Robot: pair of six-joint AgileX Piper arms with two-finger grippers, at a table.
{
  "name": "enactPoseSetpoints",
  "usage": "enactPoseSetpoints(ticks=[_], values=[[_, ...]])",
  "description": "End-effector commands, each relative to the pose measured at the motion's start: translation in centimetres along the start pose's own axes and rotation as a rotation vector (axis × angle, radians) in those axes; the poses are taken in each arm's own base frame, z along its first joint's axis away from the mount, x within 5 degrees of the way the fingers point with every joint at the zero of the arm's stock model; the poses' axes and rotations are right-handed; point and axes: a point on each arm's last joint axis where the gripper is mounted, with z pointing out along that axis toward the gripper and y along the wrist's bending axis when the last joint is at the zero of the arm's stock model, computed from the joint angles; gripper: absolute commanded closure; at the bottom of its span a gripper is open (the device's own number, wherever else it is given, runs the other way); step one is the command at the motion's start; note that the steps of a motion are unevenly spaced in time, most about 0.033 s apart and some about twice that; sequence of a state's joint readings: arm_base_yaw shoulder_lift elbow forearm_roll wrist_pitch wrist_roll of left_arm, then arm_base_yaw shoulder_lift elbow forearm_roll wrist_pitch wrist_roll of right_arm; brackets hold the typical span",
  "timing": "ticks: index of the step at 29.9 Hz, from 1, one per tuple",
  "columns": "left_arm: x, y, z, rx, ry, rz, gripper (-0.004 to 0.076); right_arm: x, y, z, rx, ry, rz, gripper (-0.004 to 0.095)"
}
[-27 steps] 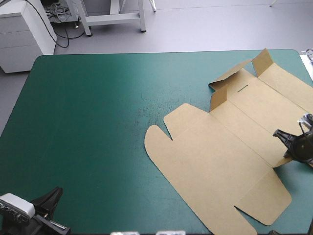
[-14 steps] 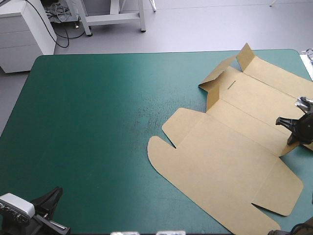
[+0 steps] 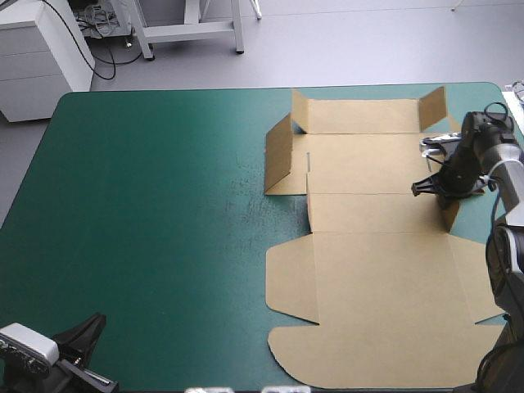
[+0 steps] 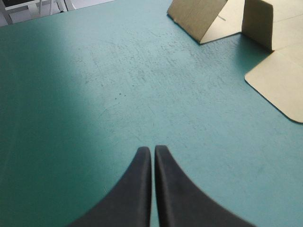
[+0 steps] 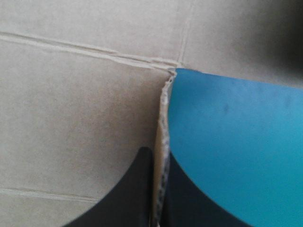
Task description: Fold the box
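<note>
This looks like a robotics lab. A bench [image 3: 147, 246] with a teal-green cover stands on a bare grey floor [image 3: 344, 49], and the right arm [image 3: 509, 176] reaches over it with its black right pincer [image 3: 446, 195]. Beyond the far edge are 1 white drawer cabinet [image 3: 41, 57], loose black cables [image 3: 102, 33] and a white metal frame [image 3: 192, 31].

Right claw [image 5: 160, 189] pinching brown box [image 5: 80, 109] flap edge.
</note>
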State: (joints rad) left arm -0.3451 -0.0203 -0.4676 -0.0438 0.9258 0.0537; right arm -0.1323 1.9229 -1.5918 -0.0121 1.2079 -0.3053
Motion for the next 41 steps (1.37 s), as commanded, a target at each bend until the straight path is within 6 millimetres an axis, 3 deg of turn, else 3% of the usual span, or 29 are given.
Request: enactPoseSetpoints(ticks=[1,8,17,28,34,41], values=[[-1.1,0.0,-0.5,0.002,-0.093,-0.010,0.0717,-1.8,3.2,-3.0,0.036,-0.060,-0.168,0.0924],[-1.1,-0.1,-0.5,0.006,-0.093,-0.010,0.0717,-4.3,11.0,-3.5,0.115,-0.090,-0.494,0.0926],[-1.2,-0.5,-0.5,0.055,-0.096,-0.049,0.0717,-4.6,18.8,-5.1,0.114,-0.157,-0.903,0.0926],[-1.2,-0.5,-0.5,0.059,-0.096,-0.052,0.0717,-3.1,25.7,-5.7,0.106,-0.202,-1.272,0.0926],[-1.2,-0.5,-0.5,0.059,-0.096,-0.052,0.0717,-2.9,29.8,-6.1,0.122,-0.364,-1.418,0.0926],[-1.2,-0.5,-0.5,0.059,-0.096,-0.052,0.0717,-3.7,32.0,-4.9,0.122,-0.367,-1.481,0.0926]])
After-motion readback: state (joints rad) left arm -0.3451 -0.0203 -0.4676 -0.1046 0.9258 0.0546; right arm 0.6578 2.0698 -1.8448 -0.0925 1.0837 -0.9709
